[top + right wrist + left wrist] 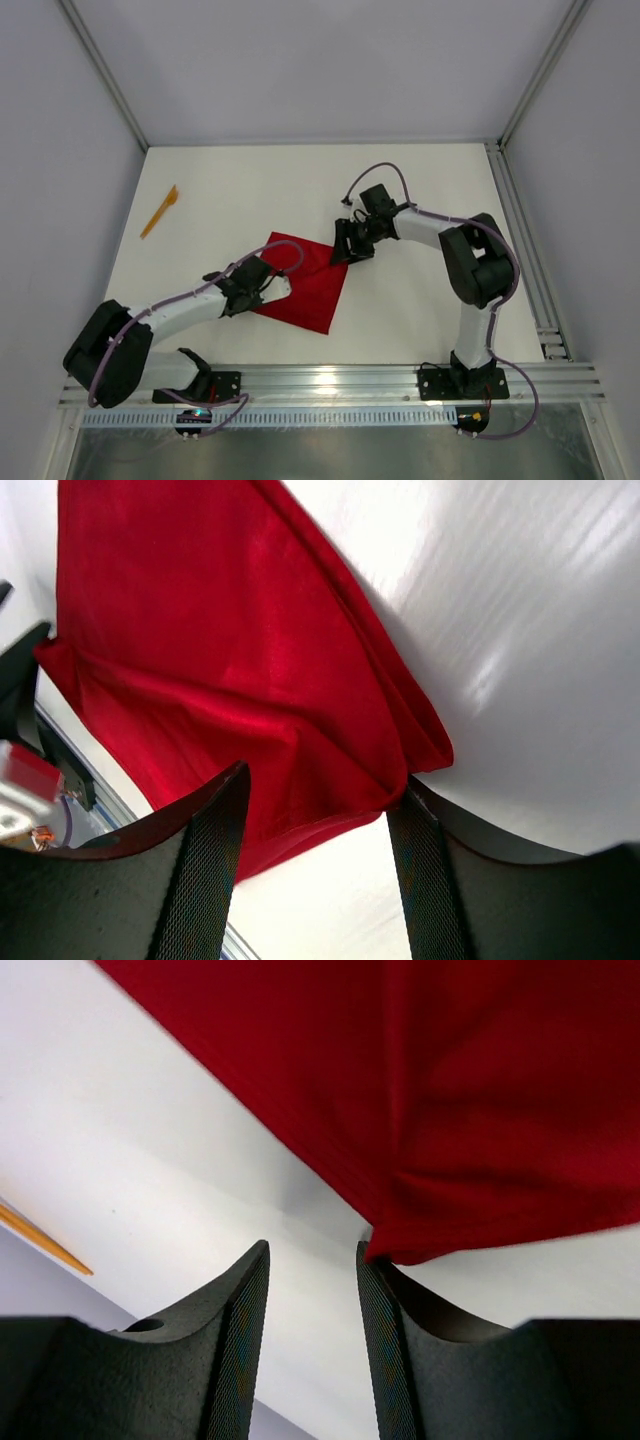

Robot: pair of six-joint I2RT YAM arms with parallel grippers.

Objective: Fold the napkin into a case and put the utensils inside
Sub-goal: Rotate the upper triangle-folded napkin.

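Note:
The red napkin [308, 282] lies on the white table as a flat diamond with a fold across it. My left gripper [278, 286] is at its left edge. In the left wrist view the jaws [312, 1250] stand open over bare table, and a bunched napkin corner [480, 1110] touches the right fingertip [368, 1260]. My right gripper [343, 250] is at the napkin's upper right corner, open [320, 790], with the napkin's rumpled edge [250, 680] lying between and over its fingertips, unclamped. One orange utensil [160, 211] lies far left, and shows as a thin utensil [45, 1242] in the left wrist view.
An aluminium rail [330, 385] runs along the near edge with both arm bases on it. Another rail [525, 250] lines the table's right side. Grey walls enclose the table on the left, back and right.

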